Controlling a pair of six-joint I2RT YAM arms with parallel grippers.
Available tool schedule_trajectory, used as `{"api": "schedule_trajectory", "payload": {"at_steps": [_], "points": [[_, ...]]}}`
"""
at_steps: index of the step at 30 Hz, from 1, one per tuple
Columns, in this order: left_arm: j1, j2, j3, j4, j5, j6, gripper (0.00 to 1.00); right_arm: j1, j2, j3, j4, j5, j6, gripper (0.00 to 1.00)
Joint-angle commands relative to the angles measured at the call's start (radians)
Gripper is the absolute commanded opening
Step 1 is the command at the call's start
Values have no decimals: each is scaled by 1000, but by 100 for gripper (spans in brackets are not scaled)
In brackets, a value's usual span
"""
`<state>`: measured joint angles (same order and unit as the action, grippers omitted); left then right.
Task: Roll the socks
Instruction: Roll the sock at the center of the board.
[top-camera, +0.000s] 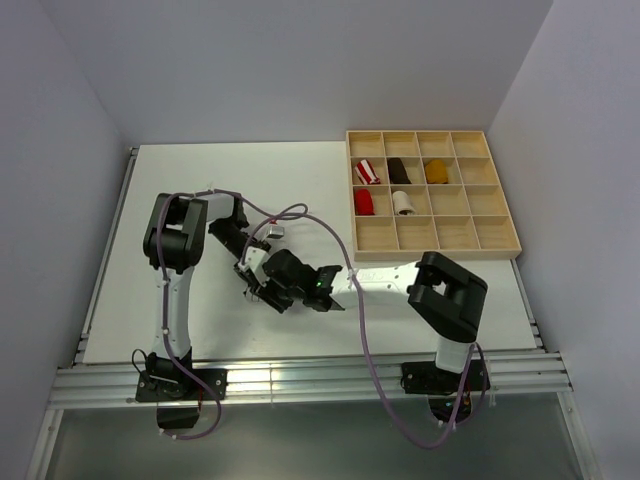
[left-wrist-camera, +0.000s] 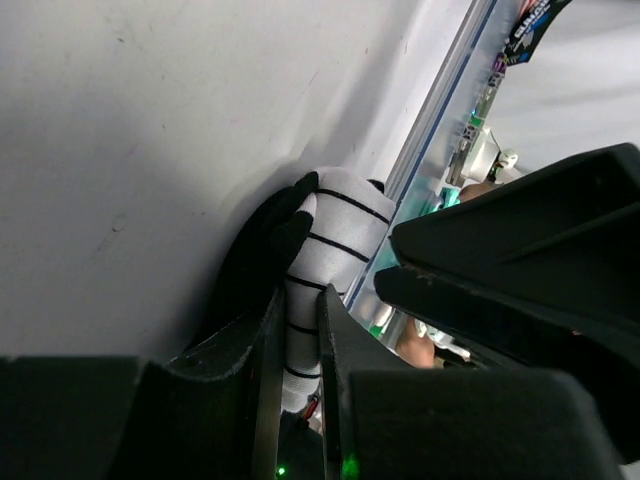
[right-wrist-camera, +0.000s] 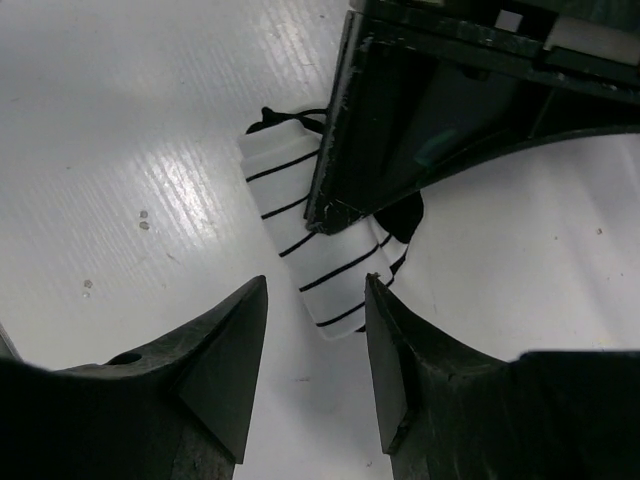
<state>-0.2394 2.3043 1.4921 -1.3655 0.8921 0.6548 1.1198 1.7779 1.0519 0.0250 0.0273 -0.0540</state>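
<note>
**While the left jaws pinch it, the striped sock sits right in the right jaws' gap**

Since both wrist cams are crammed in close, there's not much room to see, but here's what shows. The left gripper (left-wrist-camera: 300, 320) has its jaws squeezed onto the striped sock (right-wrist-camera: 285, 190), white with thin black stripes. The fabric is caught right between the two fingers, and the black toe bunches up just past their tips. The right gripper (right-wrist-camera: 315, 300) has its jaws spread. One end of the sock pokes into the gap between them, closer to one finger than the other, and you can't tell if it actually touches. The sock lies on the white table (right-wrist-camera: 120, 150) under both sets of jaws.

Well off from both grippers, a cream sock bundle with a brown band (top-camera: 404, 203) sits in one compartment of the wooden tray (top-camera: 417, 133).
</note>
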Motion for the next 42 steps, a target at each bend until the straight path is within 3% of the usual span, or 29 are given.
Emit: {"api": "schedule_trajectory", "payload": {"at_steps": [1, 14, 19, 22, 27, 30, 35, 42], "points": [[0, 38, 11, 66, -119, 81, 0, 28, 23, 52, -2, 54, -53, 51], [0, 40, 17, 36, -108, 111, 1, 60, 135, 105, -17, 151, -72, 52], [0, 35, 10, 9, -97, 141, 5, 60, 170, 105, -19, 194, -69, 50], [0, 20, 8, 14, -97, 131, 11, 60, 190, 109, -17, 200, -60, 47], [2, -14, 13, 54, -78, 105, 22, 54, 199, 112, -57, 192, -50, 31], [5, -46, 17, 88, -61, 86, 24, 41, 199, 114, -85, 139, -47, 25], [22, -131, 7, 181, -56, 39, 24, 28, 206, 129, -137, 85, -40, 24], [92, -207, 2, 285, -1, -7, 34, -3, 203, 152, -180, 8, -20, 18]]}}
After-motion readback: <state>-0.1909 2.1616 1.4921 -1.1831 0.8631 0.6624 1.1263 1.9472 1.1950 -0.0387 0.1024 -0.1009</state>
